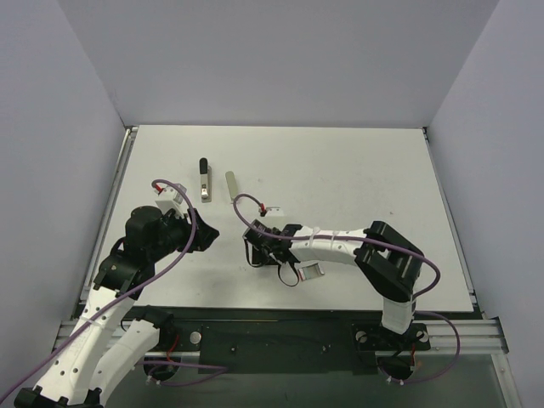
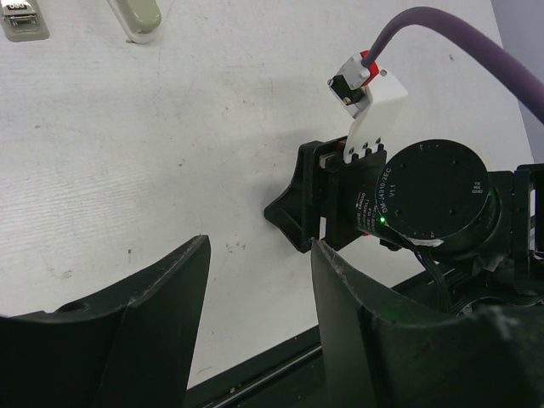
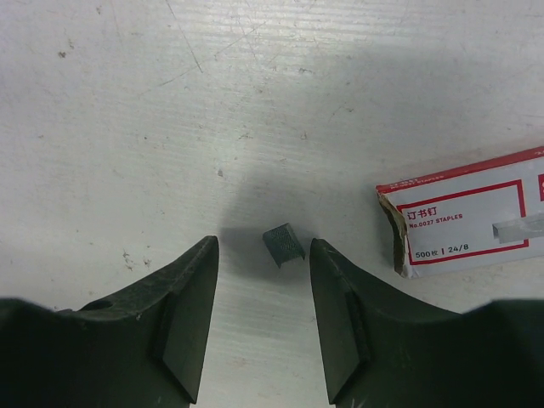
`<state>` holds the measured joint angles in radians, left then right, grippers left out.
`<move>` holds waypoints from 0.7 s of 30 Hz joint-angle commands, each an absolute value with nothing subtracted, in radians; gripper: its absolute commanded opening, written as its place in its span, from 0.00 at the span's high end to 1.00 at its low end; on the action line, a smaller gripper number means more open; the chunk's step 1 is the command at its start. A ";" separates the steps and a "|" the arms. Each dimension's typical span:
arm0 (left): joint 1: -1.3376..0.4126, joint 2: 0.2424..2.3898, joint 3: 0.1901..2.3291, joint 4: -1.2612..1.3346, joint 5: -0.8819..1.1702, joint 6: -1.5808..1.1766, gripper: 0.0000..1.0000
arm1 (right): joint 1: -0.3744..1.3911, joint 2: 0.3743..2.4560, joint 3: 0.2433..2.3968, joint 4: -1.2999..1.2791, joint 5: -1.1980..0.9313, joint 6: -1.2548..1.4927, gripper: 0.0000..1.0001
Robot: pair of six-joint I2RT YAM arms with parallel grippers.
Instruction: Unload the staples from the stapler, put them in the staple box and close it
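Note:
The stapler (image 1: pixel 204 180), silvery-beige with a black far end, lies on the white table (image 1: pixel 357 170) left of centre; its end shows at the top left of the left wrist view (image 2: pixel 24 21). A small dark block of staples (image 3: pixel 283 244) lies on the table between the tips of my right gripper (image 3: pixel 263 255), which is open and touches nothing. In the top view the right gripper (image 1: pixel 253 246) sits low over the table's middle. My left gripper (image 1: pixel 206 235) is open and empty (image 2: pixel 259 255), near and to the left of the right one, well short of the stapler.
An olive-grey rounded bar (image 1: pixel 230 185) lies just right of the stapler, and also shows in the left wrist view (image 2: pixel 136 17). A red-and-white staple box (image 3: pixel 463 212) lies right of the right gripper. The right arm's wrist (image 2: pixel 425 200) is close in front of the left gripper.

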<state>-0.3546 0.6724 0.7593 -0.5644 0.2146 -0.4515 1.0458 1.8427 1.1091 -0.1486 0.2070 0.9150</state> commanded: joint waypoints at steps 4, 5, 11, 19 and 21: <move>-0.359 0.663 0.764 -0.518 0.222 -0.453 0.39 | 1.066 1.902 1.141 -0.281 0.265 0.822 0.59; -0.359 0.664 0.765 -0.518 0.221 -0.451 0.39 | 1.065 1.911 1.146 -0.287 0.271 0.815 0.60; -0.357 0.666 0.764 -0.518 0.219 -0.453 0.39 | 1.071 1.934 1.172 -0.293 0.291 0.712 0.61; -0.354 0.669 0.764 -0.518 0.218 -0.453 0.39 | 1.071 1.950 1.183 -0.285 0.293 0.635 0.62; -0.353 0.670 0.764 -0.518 0.221 -0.453 0.39 | 1.071 1.953 1.181 -0.282 0.290 0.626 0.62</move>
